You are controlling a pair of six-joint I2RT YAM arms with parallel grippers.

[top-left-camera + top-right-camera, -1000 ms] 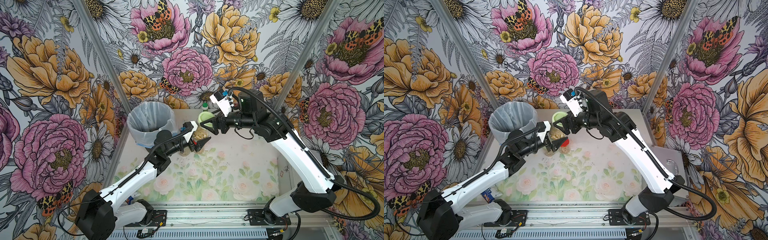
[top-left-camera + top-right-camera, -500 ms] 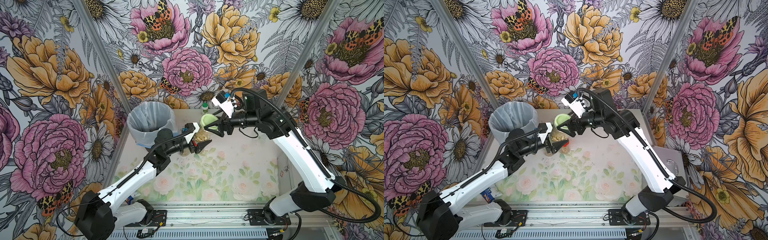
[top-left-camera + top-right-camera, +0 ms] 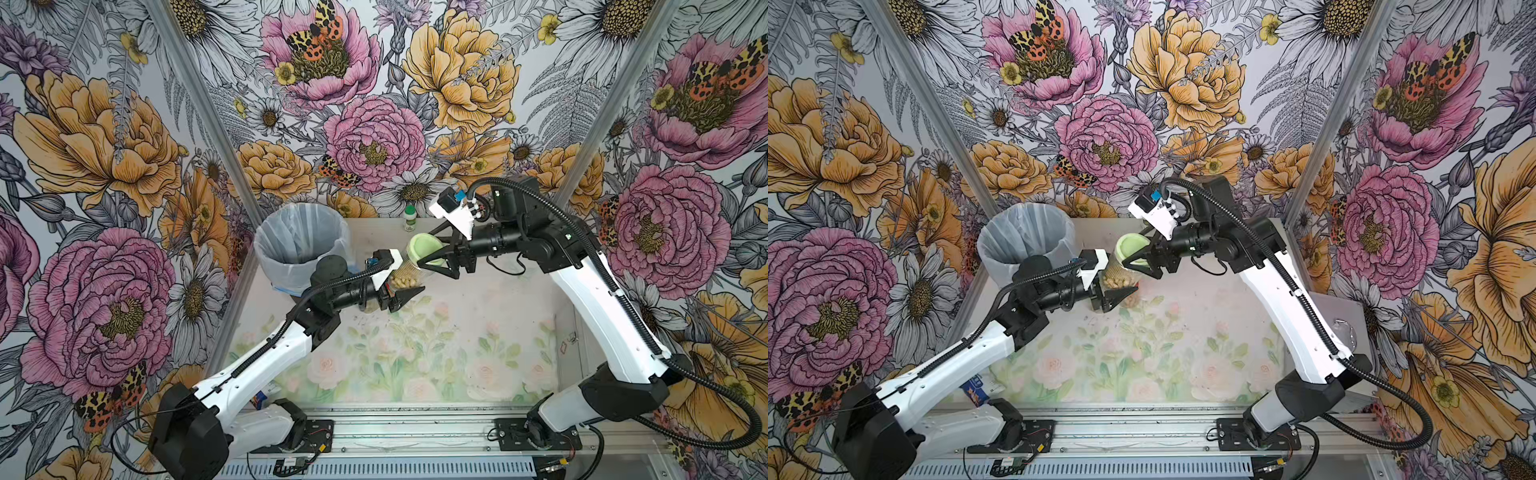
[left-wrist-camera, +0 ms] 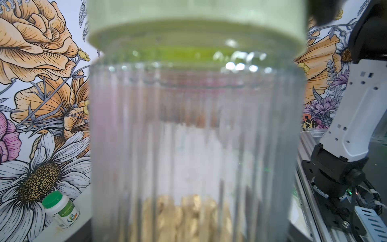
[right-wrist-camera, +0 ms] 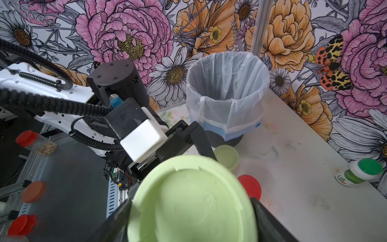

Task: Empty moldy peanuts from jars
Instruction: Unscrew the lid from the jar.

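Observation:
My left gripper is shut on a ribbed clear jar and holds it above the table near the bin. A low heap of tan moldy peanuts lies at the bottom of the jar. My right gripper is shut on this jar's pale green lid, which stands tilted over the jar's mouth. Whether the lid is free of the neck cannot be told. In the right wrist view a narrow red-lidded jar with peanuts shows beyond my left arm.
A bin with a white liner stands at the back left, just behind my left wrist. A loose pale green lid and a red lid lie on the table by the bin. A small white bottle with a green cap stands at the back wall.
My right gripper has drifted slightly to the right with the green lid, and the lid tilts more than before. The left arm and the jar have barely moved.

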